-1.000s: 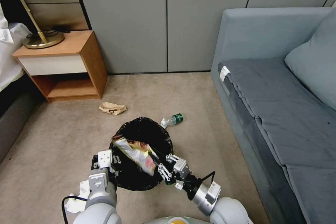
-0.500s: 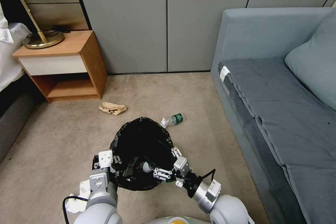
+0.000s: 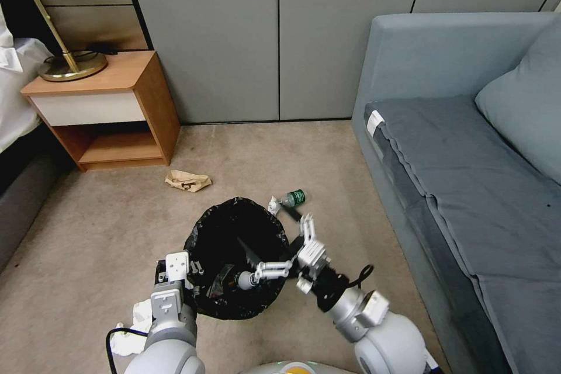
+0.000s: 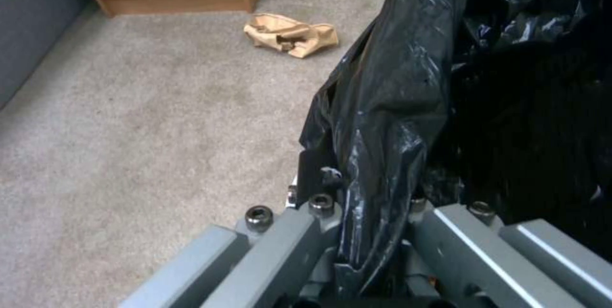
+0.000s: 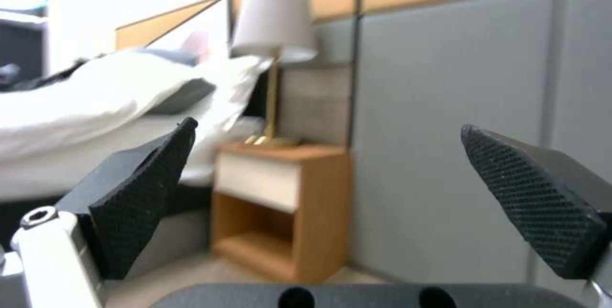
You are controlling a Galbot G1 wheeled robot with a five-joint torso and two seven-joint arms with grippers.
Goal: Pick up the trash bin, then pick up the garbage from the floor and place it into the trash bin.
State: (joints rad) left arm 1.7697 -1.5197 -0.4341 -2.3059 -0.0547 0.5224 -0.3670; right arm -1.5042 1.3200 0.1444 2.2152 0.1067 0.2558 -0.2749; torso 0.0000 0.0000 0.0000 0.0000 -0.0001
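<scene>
The left claw (image 3: 193,272) is clamped on the near rim of the bin (image 3: 236,257), holding it steady on the carpet; the right claw (image 3: 279,244) hangs spread and empty at the bin's right edge. A bottle (image 3: 290,199) lies just beyond the right claw, brown paper (image 3: 187,180) farther off past the bin. To take the bottle cleanly, I'd swing clear of the liner, then straddle its body.

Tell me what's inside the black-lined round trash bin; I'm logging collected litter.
Inside the black-lined round trash bin, a glossy wrapper edge and something pale show near the open right gripper. Anything deeper is hidden by the dark liner.
</scene>
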